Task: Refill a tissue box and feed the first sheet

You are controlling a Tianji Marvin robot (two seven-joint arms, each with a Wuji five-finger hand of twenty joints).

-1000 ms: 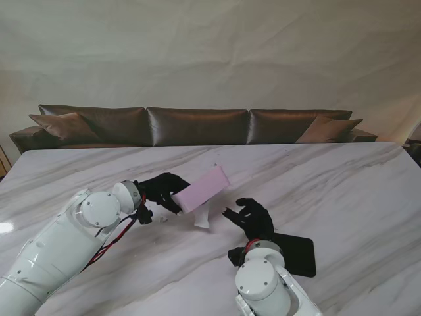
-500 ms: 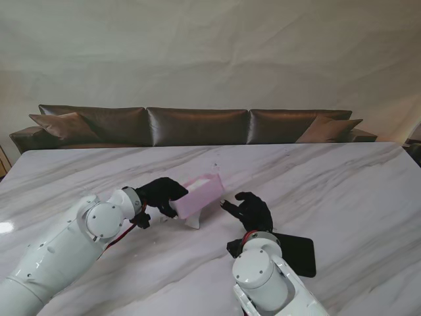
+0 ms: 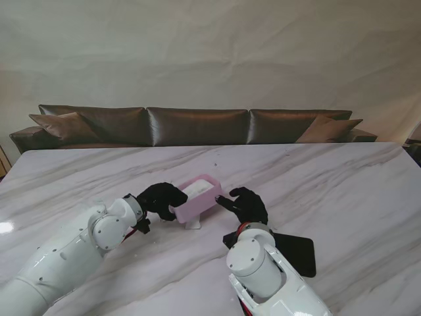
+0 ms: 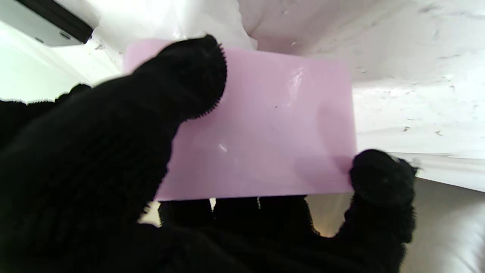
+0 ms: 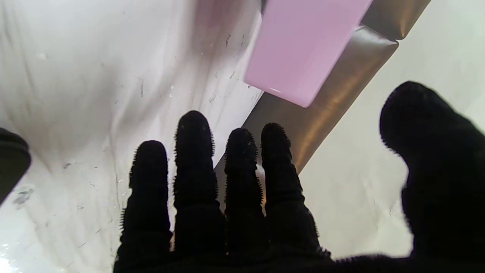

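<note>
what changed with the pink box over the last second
The left hand has tipped the pink tissue box from a steep tilt toward level, open side now up with white tissue showing, and lowered it toward the table. The right hand moved slightly closer, still open and holding nothing. The black lid stayed put.

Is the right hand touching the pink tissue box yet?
Apart. In the right wrist view, the right hand has spread fingers holding nothing, and bare table and sofa show between them and the pink rectangular plastic tissue box.
</note>
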